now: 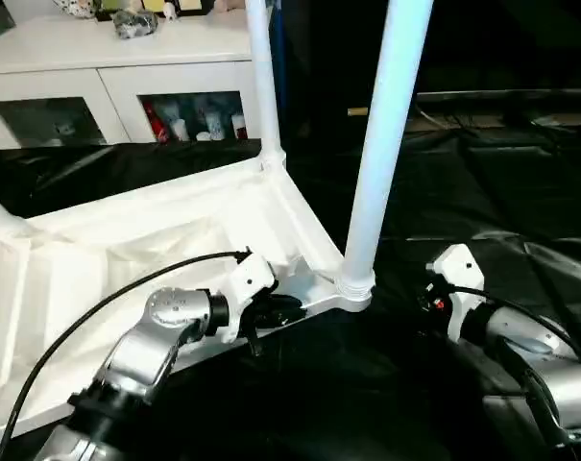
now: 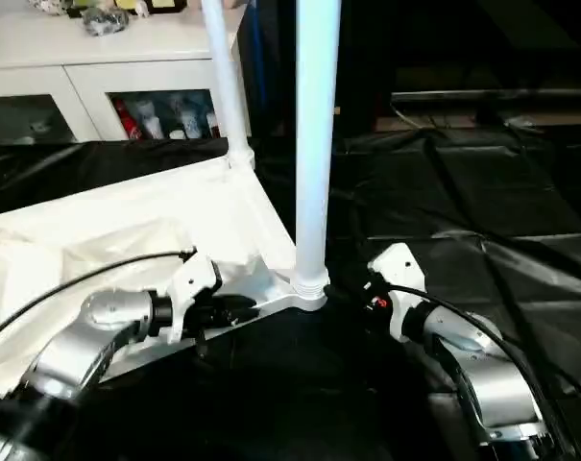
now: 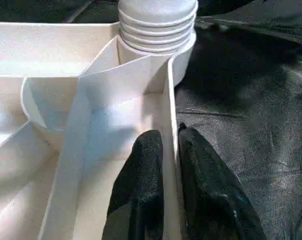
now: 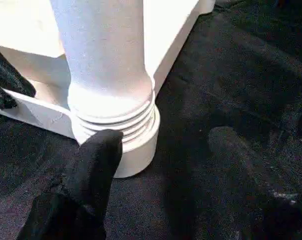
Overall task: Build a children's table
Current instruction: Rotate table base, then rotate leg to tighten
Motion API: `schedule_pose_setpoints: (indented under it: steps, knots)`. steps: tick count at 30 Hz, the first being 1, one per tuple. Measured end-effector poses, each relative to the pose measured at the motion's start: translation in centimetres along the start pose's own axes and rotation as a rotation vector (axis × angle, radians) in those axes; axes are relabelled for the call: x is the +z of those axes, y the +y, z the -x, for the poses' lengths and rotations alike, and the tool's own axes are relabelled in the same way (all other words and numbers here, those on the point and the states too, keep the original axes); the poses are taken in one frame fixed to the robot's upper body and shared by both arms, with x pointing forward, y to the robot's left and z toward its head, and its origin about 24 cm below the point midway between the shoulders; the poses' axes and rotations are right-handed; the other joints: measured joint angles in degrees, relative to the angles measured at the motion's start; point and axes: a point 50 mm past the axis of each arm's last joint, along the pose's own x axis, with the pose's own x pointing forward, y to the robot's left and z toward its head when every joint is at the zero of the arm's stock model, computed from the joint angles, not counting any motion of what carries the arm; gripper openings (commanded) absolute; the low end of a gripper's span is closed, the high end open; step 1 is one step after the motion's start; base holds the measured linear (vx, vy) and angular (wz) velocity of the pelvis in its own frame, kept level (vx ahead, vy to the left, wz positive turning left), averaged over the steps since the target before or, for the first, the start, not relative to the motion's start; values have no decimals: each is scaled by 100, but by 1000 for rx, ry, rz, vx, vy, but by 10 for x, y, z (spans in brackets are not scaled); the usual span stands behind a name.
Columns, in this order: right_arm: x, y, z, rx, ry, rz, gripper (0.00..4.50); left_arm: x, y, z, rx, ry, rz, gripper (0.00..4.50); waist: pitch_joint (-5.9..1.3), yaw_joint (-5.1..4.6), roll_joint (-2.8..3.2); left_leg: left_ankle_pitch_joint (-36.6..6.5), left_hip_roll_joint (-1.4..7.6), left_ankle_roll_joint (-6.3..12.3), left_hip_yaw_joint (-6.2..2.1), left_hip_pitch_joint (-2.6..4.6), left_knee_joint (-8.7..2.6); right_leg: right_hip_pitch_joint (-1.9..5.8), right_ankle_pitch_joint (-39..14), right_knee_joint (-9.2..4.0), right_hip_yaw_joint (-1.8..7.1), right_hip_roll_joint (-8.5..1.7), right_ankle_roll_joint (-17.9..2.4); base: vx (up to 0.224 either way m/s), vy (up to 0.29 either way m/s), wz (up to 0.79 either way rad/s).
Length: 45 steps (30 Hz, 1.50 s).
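Open black cloth [image 1: 520, 192] on robot's right; upright legs [image 1: 381, 144] & cabinet [image 1: 98, 67] block ahead/left.

White glass-doored cabinet [image 1: 117, 82] behind black sheeting [image 1: 492, 192] over the floor

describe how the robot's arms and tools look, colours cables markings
Both forearms are silver metal cylinders ending in white plastic wrist housings. A thin black cable loops along the left arm, and another runs over the right arm, which shows a small red mark near its wrist. Each tool has two rounded black fingers: left tool, right tool.
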Motion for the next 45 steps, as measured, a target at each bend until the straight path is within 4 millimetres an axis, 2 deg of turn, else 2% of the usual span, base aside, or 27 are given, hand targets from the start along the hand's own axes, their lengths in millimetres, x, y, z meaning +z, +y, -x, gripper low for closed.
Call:
schedule_pose_setpoints:
  steps: [11, 17, 21, 27, 33, 41, 45]
  knots:
    - [0, 0, -1, 4, -2, 9, 319, 0, 6, -7, -14, 3, -35, 67, -2, 19, 3, 25, 5, -41, 4, 11, 0, 6, 7, 27, 0, -2, -9, 0, 0, 0]
    - [2, 0, -2, 19, -3, 16, 319, -1, 6, -5, -40, 19, -35, 9, -6, 11, 8, 27, 7, -45, 8, 9, 0, 8, 9, 30, 1, -3, -11, 0, 0, 0]
    - [4, -3, -5, 60, -6, 31, 319, -2, 7, -4, -55, 44, -55, 0, -5, 6, 5, 28, 14, -47, 9, 7, -1, 9, 9, 36, -4, 0, -11, 0, 0, 0]
    - [8, 1, -11, 193, -26, 1, 383, -4, 11, 4, -71, 79, -70, 0, -10, 11, -2, 42, 42, -73, 14, 10, -2, 13, 10, 40, -40, 0, -13, 0, 0, 0]
    - [9, 6, -18, 297, -15, 17, 383, -3, 10, 5, -82, 80, -77, 0, -18, 25, -22, 47, 88, -77, 58, 3, -1, 12, 9, 36, -78, -4, -13, 0, 0, 0]
    - [10, 0, -28, 308, -10, 19, 313, -3, 11, 7, -81, 85, -78, 0, -27, 26, -38, 52, 108, -90, 70, 1, -2, 12, 7, 36, -95, -2, -16, 0, 0, 0]
    - [9, 1, -33, 320, -18, 20, 281, -4, 12, 9, -77, 92, -78, 0, -32, -8, -54, 51, 117, -111, 72, 4, -4, 12, 7, 41, -97, 3, -17, 0, 0, 0]
